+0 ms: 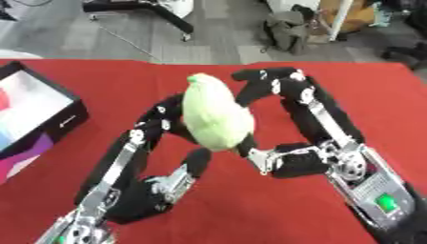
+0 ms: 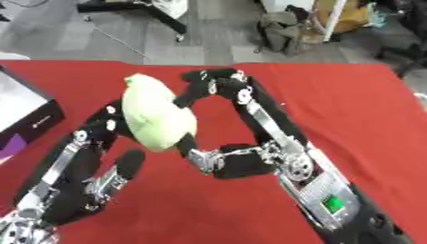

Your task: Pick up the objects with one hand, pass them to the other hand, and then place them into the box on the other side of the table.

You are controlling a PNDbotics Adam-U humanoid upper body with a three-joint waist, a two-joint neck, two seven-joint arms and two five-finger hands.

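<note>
A pale green, rounded soft object [image 1: 215, 114] hangs above the red table [image 1: 275, 214], between both hands. My left hand [image 1: 154, 125] rises from the lower left; its fingers curl behind the object's left side and its thumb [image 1: 197, 159] sits just under it. From the lower right comes my right hand [image 1: 313, 109], with its fingers [image 1: 271, 78] arched over the object's upper right and its thumb [image 1: 279, 159] against the lower right. The black box [image 1: 58, 121] with a white inside stands at the table's left edge.
The box's side shows pink and purple print. Bare red cloth lies on the right half of the table and in front of the arms. Beyond the far table edge are grey floor, a black stand's legs [image 1: 163, 12] and a bag [image 1: 288, 31].
</note>
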